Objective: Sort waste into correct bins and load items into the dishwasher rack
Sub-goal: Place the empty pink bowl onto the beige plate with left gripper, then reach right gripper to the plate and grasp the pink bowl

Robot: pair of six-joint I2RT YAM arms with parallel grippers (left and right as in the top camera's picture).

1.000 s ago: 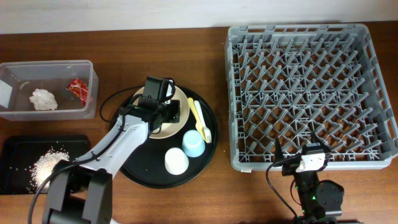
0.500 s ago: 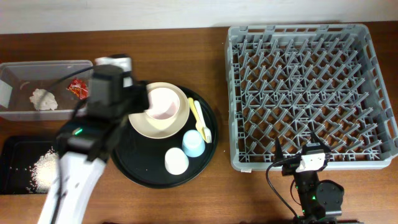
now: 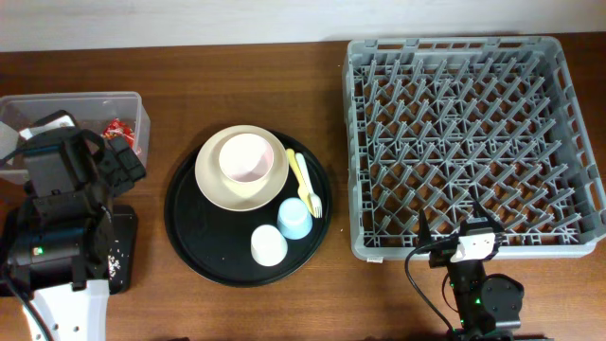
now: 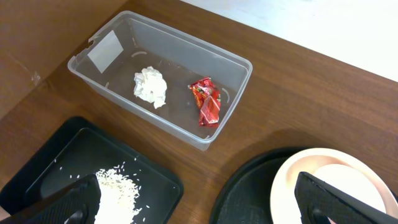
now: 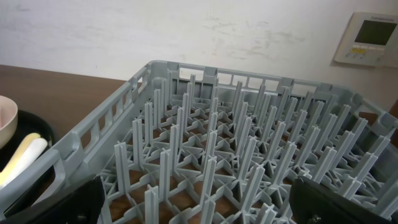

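My left gripper (image 4: pixel 199 210) is open with nothing in it, high above the left side of the table. The clear box (image 4: pixel 231 57) holds a crumpled white napkin (image 4: pixel 151 86) and a red wrapper (image 4: pixel 206 102). Loose rice (image 4: pixel 121 190) lies in the shallow black tray. A pink bowl (image 3: pixel 246 157) sits in the cream bowl-plate (image 3: pixel 213 185), beside a white fork and a yellow spoon (image 3: pixel 303 180), a blue cup (image 3: pixel 294 219) and a white cup (image 3: pixel 269 245). My right gripper (image 5: pixel 199 205) stands open at the near edge of the grey rack (image 3: pixel 473 142).
The dishes stand on a large round black tray (image 3: pixel 204 248) in the middle of the brown table. My left arm (image 3: pixel 62 204) covers most of the clear box and the shallow black tray from above. A white wall runs behind the rack.
My left arm has swung left from the cream bowl-plate to above the two bins, and its jaws have opened. The right arm has not moved.
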